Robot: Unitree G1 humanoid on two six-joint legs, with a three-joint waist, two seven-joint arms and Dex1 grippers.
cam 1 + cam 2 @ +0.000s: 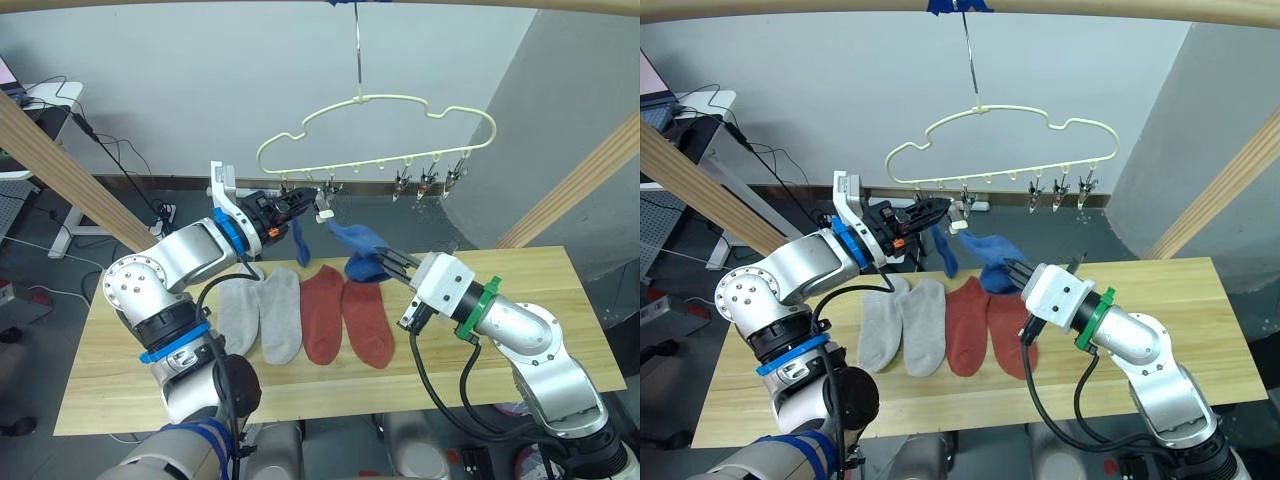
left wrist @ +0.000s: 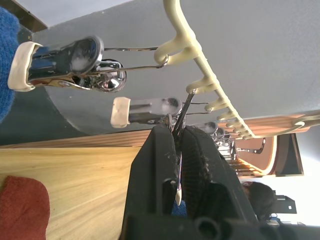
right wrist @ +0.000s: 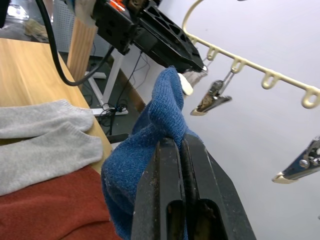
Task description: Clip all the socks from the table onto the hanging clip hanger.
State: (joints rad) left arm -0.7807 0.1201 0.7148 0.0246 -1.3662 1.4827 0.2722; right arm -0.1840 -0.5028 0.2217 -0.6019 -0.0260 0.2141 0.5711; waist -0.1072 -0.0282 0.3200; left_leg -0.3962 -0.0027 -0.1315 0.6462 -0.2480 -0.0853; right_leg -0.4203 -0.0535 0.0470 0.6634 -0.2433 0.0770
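Note:
The pale yellow clip hanger (image 1: 378, 100) hangs by its hook from a pole above the table (image 1: 520, 300). My left gripper (image 1: 308, 203) is raised to the hanger's left end and is shut on a metal clip (image 2: 145, 110). A blue sock (image 1: 300, 242) dangles just below that gripper; its top is hidden behind the fingers. My right gripper (image 1: 385, 258) is shut on a second blue sock (image 1: 362, 245), held up over the table close to the pinched clip. Two light grey socks (image 1: 262, 315) and two rust red socks (image 1: 345, 315) lie flat side by side on the table.
Three free clips (image 1: 428, 182) hang at the hanger's right end. Slanted wooden poles (image 1: 60, 170) flank the table on both sides, with a crossbar on top. Bare planks lie to the right of the red socks.

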